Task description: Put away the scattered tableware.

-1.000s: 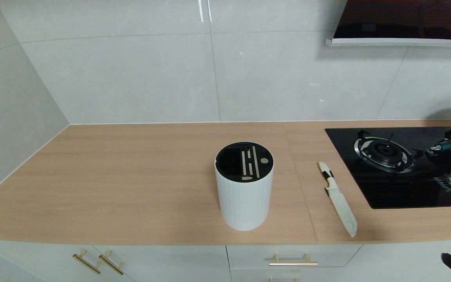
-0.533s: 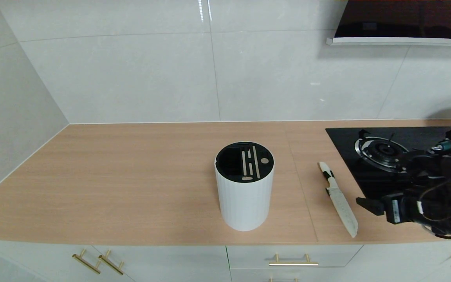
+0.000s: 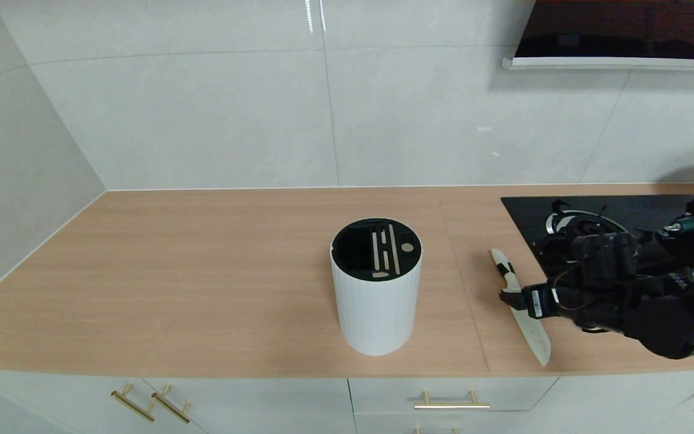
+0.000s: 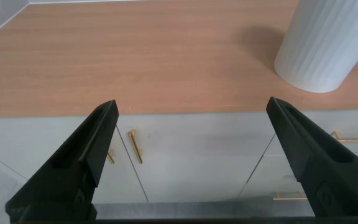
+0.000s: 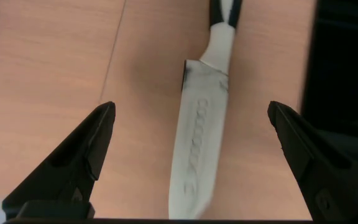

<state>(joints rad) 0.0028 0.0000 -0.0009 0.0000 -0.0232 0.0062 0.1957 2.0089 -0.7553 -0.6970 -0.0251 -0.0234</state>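
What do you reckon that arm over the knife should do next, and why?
Probably shift the open right gripper toward the handle of the knife before lowering: its fingers straddle the blade, lying flat on the counter, and the handle looks the safer grip.

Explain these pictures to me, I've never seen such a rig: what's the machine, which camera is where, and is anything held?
It is a two-armed robot at a kitchen counter. The wide picture comes from its head camera; the other two come from wrist cameras, so the dark prongs are each arm's gripper fingers. On the counter stand a white slotted holder and, to its right, a knife lying flat. The right gripper hovers open above the knife's blade; the left gripper is open too, before the counter's front edge. Nothing is held.
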